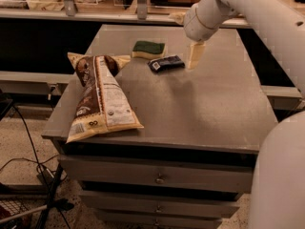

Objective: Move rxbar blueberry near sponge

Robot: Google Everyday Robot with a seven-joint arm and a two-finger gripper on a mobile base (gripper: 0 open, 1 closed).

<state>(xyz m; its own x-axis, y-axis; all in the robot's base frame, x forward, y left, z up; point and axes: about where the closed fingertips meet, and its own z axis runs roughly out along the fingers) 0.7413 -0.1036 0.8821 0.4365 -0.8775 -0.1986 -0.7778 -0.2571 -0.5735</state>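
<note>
A small, flat dark navy-blue wrapped bar (pixel 166 63) lies on the grey metal surface (pixel 205 111), just beside the green-topped yellow sponge (pixel 148 49), at its 5 o'clock. The white arm's gripper (pixel 194 61) hangs at the bar's 3 o'clock, apart from it; its jaws are spread wide.

Table (pixel 205 109): sponge (pixel 148 49) at back centre. rxbar blueberry (pixel 166 63) just beside it, front-right. Gripper (pixel 194 56) hangs just right of the bar. Snack bag (pixel 97 99) lies left, toward the front edge.
</note>
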